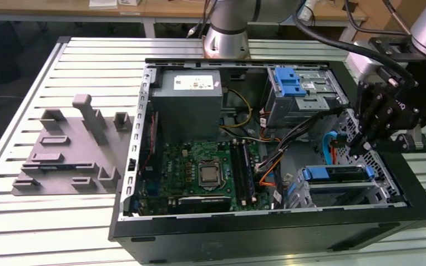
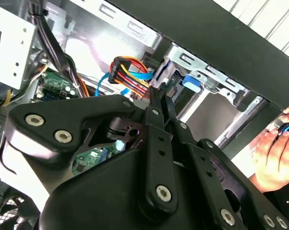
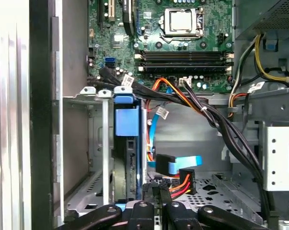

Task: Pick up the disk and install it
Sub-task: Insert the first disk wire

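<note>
One disk (image 3: pixel 128 125) sat on edge in the drive bay (image 3: pixel 105 158) just beside and ahead of your pincer (image 3: pixel 156 194), which was clenched, most likely on something thin, so I judged you were at the seating step, where any push needed to run straight along the bay.

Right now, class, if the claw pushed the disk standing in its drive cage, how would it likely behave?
The disk probably stays stiff: it looks like a flat slab in a blue plastic carrier. Standing on edge between the metal drive cage walls, it likely can't tip, only slide along them.
</note>
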Action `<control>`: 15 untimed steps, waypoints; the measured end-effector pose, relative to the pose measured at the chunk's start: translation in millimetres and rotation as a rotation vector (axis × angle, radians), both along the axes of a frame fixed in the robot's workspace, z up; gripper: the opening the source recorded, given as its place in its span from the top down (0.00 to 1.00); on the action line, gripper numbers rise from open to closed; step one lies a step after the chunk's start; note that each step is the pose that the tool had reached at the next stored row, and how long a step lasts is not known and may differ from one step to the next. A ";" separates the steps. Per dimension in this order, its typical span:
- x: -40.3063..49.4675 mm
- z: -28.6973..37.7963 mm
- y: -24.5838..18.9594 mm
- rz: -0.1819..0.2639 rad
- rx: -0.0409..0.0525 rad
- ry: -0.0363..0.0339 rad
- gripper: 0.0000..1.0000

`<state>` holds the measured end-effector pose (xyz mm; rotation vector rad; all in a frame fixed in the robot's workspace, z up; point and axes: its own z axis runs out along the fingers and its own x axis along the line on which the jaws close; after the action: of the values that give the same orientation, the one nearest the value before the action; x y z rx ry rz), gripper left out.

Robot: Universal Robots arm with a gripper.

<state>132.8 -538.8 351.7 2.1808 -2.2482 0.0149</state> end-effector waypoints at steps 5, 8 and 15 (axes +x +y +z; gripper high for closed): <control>-4.1 -1.4 -1.6 0.000 -0.0002 0.0006 0.84; -4.5 -2.6 -3.4 0.000 -0.0001 0.0029 0.84; -4.4 -4.8 -11.7 -0.005 0.0000 0.0153 0.84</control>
<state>128.4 -550.5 347.0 2.1672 -2.2461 -0.0017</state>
